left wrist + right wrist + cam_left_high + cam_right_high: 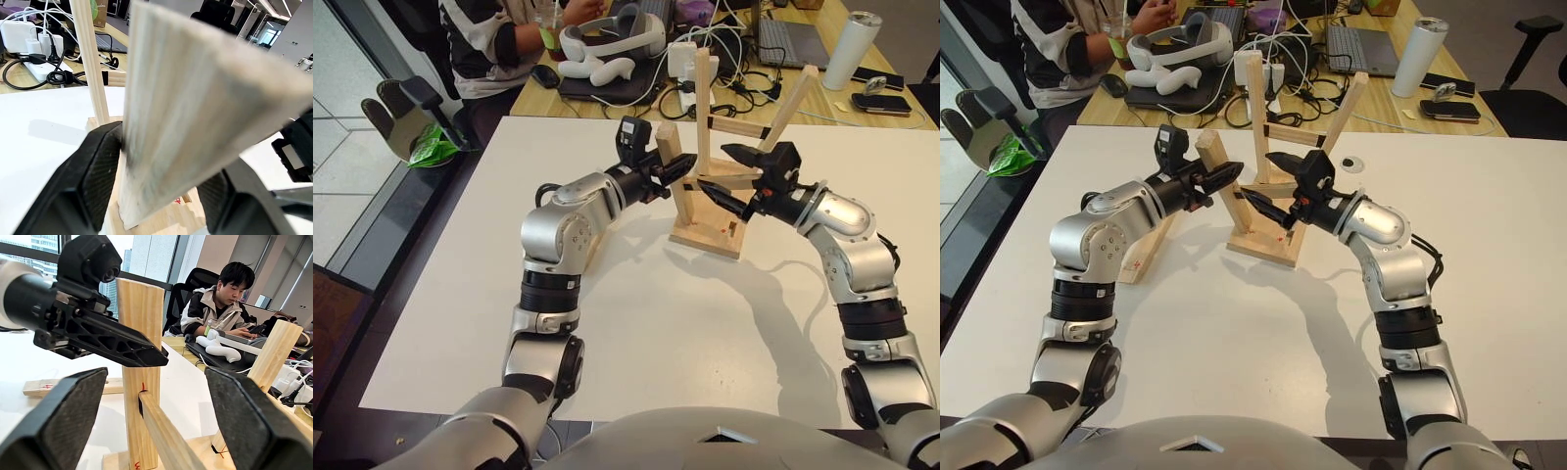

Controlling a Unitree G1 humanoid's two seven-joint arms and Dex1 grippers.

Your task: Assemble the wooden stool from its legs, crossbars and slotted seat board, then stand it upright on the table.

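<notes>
A: Left gripper (678, 166) status?
B: Open around the upper part of the near leg (684, 204).
A: Right gripper (714, 168)?
B: Fingers spread wide, holding nothing, either side of the low crossbar (729, 182).
A: Stool (703, 108) location?
B: Inverted, seat board (710, 238) flat on the white table (636, 323), far side, legs pointing up

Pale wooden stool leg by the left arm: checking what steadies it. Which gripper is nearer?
Left. The left gripper is open around the pale wooden leg; the right gripper is open beside it, straddling a wooden crossbar.
</notes>
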